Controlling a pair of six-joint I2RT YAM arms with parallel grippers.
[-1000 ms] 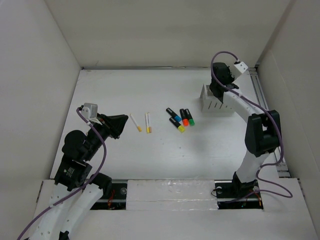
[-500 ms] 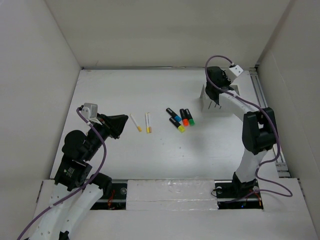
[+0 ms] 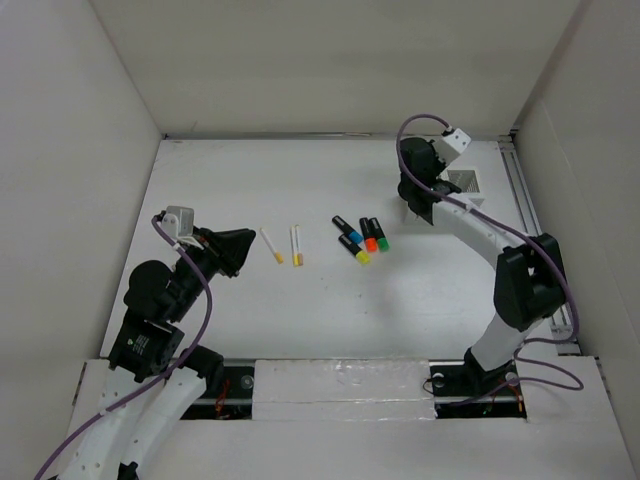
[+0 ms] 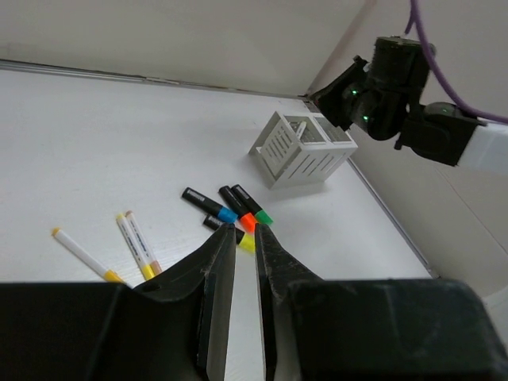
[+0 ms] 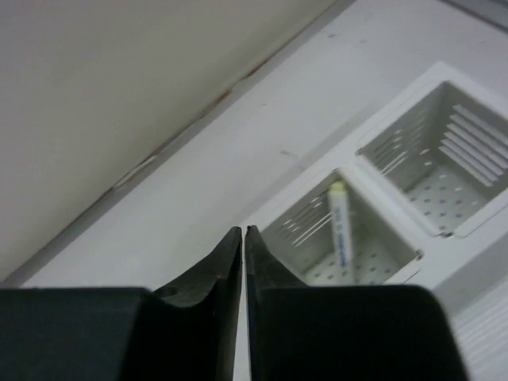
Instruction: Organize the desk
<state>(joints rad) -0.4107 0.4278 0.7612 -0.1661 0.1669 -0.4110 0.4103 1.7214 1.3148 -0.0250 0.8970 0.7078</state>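
desk point(image 3: 300, 180): white tabletop forming the floor of the white-walled booth, under both arms, metal rail on its right edge.
left gripper point(image 4: 244, 236): fingers drawn to a thin slit, nothing held, above the desk's left side.
right gripper point(image 5: 243, 236): fingers all but touching, empty, just beside the slotted box at far right.
slotted box point(image 4: 302, 151): two compartments, a white pen point(image 5: 341, 226) leaning in one.
highlighters point(image 3: 368, 236): four black ones with blue, yellow, orange and green caps, clustered mid-desk.
white markers point(image 3: 296, 244): three with yellow ends, left of the highlighters.
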